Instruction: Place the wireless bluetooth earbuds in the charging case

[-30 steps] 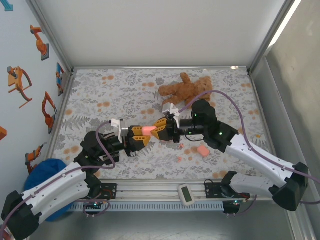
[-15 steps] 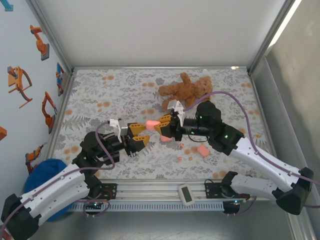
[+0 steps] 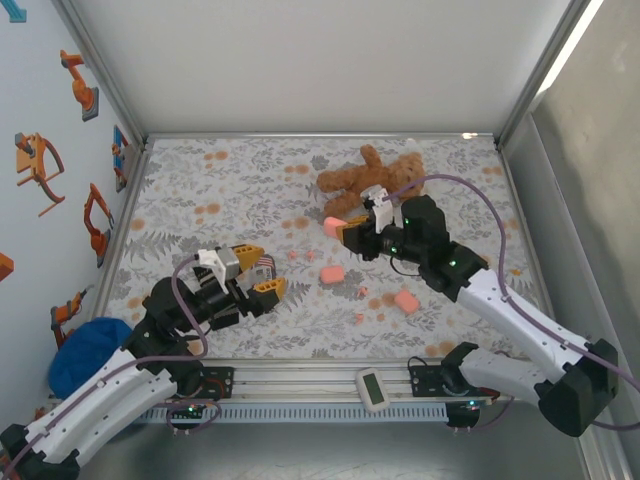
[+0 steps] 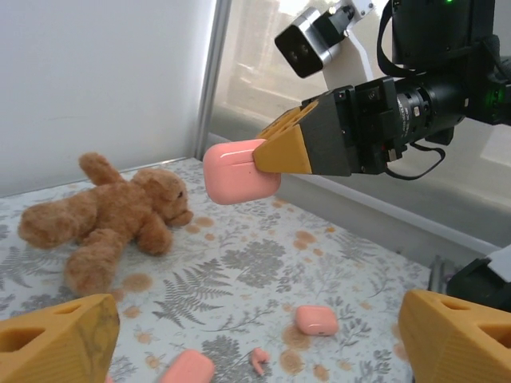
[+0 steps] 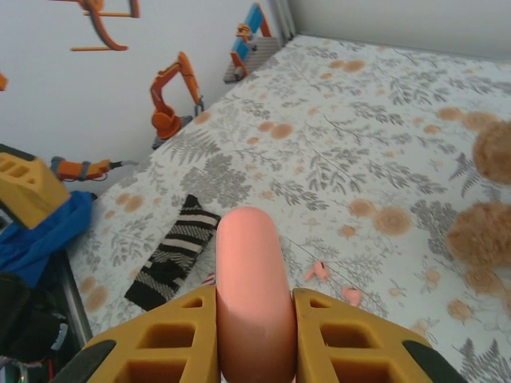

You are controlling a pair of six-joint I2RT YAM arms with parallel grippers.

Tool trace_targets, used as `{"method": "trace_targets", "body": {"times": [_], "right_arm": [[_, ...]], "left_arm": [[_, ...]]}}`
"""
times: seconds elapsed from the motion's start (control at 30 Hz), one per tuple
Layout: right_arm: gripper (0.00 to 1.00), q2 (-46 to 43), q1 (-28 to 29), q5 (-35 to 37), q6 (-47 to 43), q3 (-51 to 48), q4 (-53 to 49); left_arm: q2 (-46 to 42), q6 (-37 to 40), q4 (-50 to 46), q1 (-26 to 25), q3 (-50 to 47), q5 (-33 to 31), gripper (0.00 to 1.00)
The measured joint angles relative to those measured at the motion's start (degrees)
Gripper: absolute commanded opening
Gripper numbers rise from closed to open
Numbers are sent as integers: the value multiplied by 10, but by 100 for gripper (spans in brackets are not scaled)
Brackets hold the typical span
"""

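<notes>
My right gripper [image 3: 344, 227] is shut on a pink charging case [image 3: 334, 222] and holds it in the air just in front of the teddy bear. In the right wrist view the case [image 5: 251, 287] stands clamped between the yellow fingers [image 5: 164, 343]. In the left wrist view the same case [image 4: 234, 170] hangs ahead. My left gripper [image 3: 260, 271] is open and empty, high at the near left. Two more pink cases [image 3: 332, 274] [image 3: 405, 301] lie on the mat. Tiny pink earbuds [image 3: 293, 255] [image 3: 362, 292] [image 3: 358, 318] lie scattered around them, and one earbud [image 4: 259, 358] lies close ahead of the left gripper.
A brown teddy bear [image 3: 372, 180] lies at the back of the floral mat [image 3: 200, 190]. A black-and-white striped sock [image 5: 174, 251] lies on the mat under the left gripper. A blue cloth [image 3: 88, 345] sits off the mat's left edge. Metal frame rails border the workspace.
Both grippers met at the pink case before. The left gripper has opened, let go and drawn back to the near left. The right gripper has carried the case back and right towards the bear.
</notes>
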Motion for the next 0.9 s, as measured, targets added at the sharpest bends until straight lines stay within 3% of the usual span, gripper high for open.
{"method": "trace_targets", "body": {"times": [0.1, 0.43, 0.9], "right_arm": [[19, 13, -28, 0, 16, -21, 0], [19, 65, -116, -14, 62, -104, 20], [19, 195, -154, -52, 123, -159, 136]], "left_arm": [[-15, -2, -23, 0, -2, -19, 99], [-21, -16, -82, 0, -12, -50, 96], [-8, -38, -81, 0, -20, -52, 96]]}}
